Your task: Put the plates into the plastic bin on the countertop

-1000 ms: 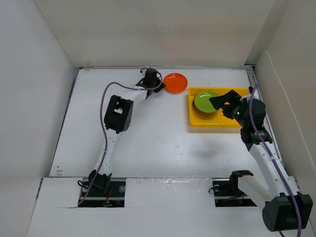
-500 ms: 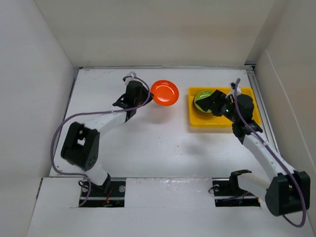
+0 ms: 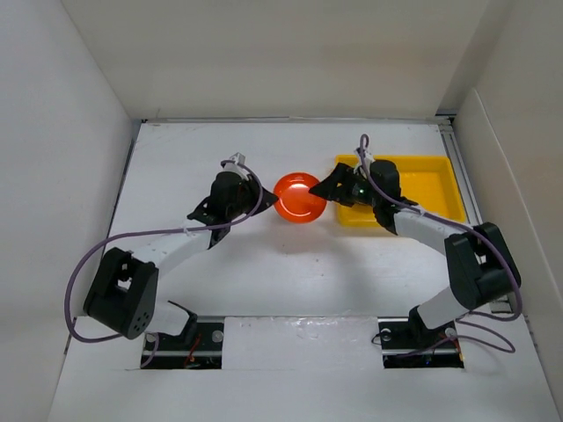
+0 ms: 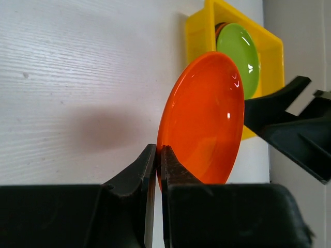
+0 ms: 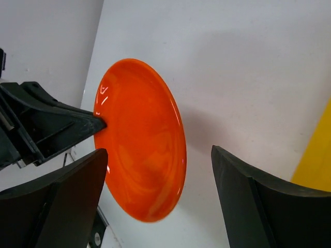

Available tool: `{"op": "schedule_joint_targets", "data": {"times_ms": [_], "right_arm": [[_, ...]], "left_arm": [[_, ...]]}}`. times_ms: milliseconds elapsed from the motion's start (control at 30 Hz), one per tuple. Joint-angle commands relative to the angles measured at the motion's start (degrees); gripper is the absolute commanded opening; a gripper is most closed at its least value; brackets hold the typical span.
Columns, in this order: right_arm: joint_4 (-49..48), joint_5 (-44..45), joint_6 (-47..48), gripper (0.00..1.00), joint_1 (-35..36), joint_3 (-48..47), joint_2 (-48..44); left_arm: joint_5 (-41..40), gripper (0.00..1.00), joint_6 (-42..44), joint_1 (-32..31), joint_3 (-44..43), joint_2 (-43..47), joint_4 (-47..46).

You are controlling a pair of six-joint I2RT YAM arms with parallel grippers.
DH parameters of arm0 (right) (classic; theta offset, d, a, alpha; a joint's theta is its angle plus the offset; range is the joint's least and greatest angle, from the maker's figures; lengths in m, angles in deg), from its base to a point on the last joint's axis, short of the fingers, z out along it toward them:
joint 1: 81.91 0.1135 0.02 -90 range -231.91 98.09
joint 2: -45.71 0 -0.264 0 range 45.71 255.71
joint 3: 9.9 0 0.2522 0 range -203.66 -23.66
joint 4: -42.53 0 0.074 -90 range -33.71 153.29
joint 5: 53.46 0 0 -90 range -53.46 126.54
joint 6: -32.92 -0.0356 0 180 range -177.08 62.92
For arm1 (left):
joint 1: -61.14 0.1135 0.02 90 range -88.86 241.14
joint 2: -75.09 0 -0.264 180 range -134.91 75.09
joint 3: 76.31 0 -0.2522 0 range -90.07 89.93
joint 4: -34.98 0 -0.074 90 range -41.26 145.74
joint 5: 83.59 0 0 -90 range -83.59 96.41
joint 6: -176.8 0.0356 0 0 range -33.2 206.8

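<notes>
Pinching the orange plate [image 4: 207,113] in my left claw [image 4: 158,152], right claw [image 5: 158,152] wide at its far edge, I risk dropping it releasing early.

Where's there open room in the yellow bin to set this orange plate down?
The bin's right half, up to its right wall, is bare. Its left end is crowded: the green-topped stack sits there and the right arm crosses above.

Bright, even light — soft shadows
</notes>
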Motion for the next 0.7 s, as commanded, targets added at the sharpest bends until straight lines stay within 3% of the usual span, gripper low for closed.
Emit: {"op": "schedule_joint_targets", "data": {"times_ms": [0, 67, 100, 167, 200, 233, 267, 400, 667], "right_arm": [[-6.6, 0.6, -1.3, 0.85, 2.6, -3.2, 1.9], [-6.6, 1.1, -1.8, 0.76, 3.1, -3.2, 4.1], [-7.3, 1.1, -1.9, 0.61, 3.1, -3.2, 4.7], [-8.0, 1.1, -3.3, 0.14, 3.1, -3.2, 5.3], [-8.1, 1.7, -3.8, 0.0, 3.1, -3.2, 5.3], [-8.1, 2.4, -3.8, 0.0, 2.6, -2.7, 5.3], [-8.1, 3.6, -5.2, 0.0, 2.6, -2.2, 4.0], [-8.1, 9.6, -7.0, 0.0, -3.3, 1.1, 0.5], [-6.6, 10.4, -7.7, 0.0, -19.9, 4.3, -0.1]], "left_arm": [[4.1, 0.0, 1.0, 0.1, 0.4, 4.6, -6.7], [4.7, 0.0, 1.0, 0.1, 0.4, 5.3, -6.7], [4.7, 0.0, 1.0, 0.1, 0.4, 5.9, -6.7], [2.9, 0.01, 1.0, 0.1, 0.4, 5.9, -4.9], [1.0, 0.35, 1.0, 0.1, -0.9, 5.9, -3.0], [-1.0, 0.85, 0.3, 0.1, -1.4, 5.9, 1.1], [-2.8, 1.0, 0.3, 0.1, -1.9, 5.9, 3.0], [-10.8, 1.0, 0.3, 0.1, -3.4, 8.0, 10.2], [-12.5, 1.0, 3.5, 0.1, -0.3, 13.0, 14.0]]}}
